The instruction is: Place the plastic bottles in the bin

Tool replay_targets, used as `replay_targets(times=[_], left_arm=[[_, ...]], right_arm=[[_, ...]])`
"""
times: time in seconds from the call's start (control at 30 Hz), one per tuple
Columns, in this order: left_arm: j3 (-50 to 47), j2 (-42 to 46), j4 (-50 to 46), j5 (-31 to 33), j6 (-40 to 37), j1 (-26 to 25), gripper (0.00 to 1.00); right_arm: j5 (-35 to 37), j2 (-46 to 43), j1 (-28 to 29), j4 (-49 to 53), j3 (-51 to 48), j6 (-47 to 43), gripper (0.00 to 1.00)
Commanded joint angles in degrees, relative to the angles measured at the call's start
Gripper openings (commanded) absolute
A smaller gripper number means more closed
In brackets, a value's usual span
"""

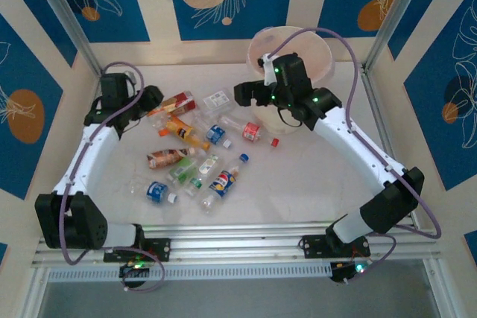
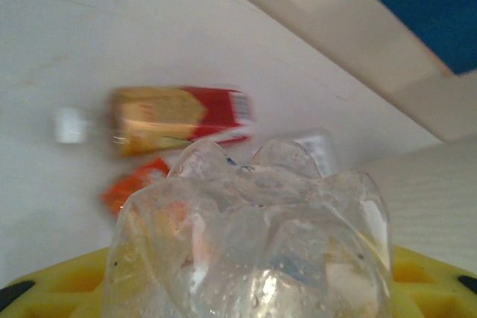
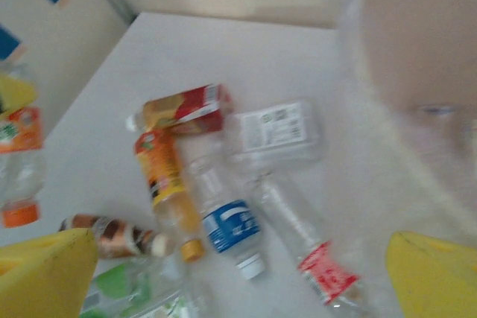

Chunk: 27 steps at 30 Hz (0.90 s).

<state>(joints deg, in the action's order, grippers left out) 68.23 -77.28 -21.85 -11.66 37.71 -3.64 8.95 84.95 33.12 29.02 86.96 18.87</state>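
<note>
One clear bottle [image 2: 253, 251], orange-labelled and orange-capped, is pinched between the yellow fingers [image 2: 52, 288] of the left gripper [image 1: 153, 103]. It hangs clear of the table [image 1: 313, 176], over the table's far left part, with its lobed base turned toward the wrist camera.

About ten more plastic bottles [image 1: 223, 182] lie on their sides in a loose cluster from the middle of the table toward its left edge. Just beside the held bottle lies a bottle with a red-and-yellow label [image 1: 177, 102]. Beyond it, toward the bin, lies a flattened clear bottle with a white label [image 1: 216, 100]. Nearer the arms are an orange bottle [image 1: 186, 132], a blue-labelled bottle [image 1: 216, 134] and a clear bottle with a red label [image 1: 250, 130], the last one near the foot of the bin.

The bin [image 1: 317, 50], round and white, stands upright at the far edge of the table, right of centre, well apart from the held bottle.

The right gripper [image 1: 250, 94] hovers in front of the bin, above the right side of the cluster. Its yellow fingers [image 3: 45, 273] are spread wide and grasp nothing.
</note>
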Motion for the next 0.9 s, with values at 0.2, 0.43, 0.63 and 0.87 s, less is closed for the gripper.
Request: replay_targets(times=[0.2, 0.43, 0.63, 0.87], left_arm=[[7.4, -2.1, 10.6, -3.0, 11.0, -10.6, 0.51], [11.2, -4.2, 13.9, -3.9, 13.6, -14.6, 0.50], [13.5, -5.8, 16.4, -5.7, 15.3, -17.4, 0.50], [14.9, -6.4, 16.8, -7.7, 15.6, -19.7, 0.50]], right_arm=[[-14.4, 0.5, 5.6, -11.7, -4.9, 4.9, 0.99], [-15.9, 5.3, 8.4, -12.6, -0.9, 5.5, 0.99], [-14.8, 8.3, 9.2, -12.9, 2.4, 4.3, 0.99], [-10.5, 12.2, 9.2, -11.2, 7.3, 2.3, 0.96]])
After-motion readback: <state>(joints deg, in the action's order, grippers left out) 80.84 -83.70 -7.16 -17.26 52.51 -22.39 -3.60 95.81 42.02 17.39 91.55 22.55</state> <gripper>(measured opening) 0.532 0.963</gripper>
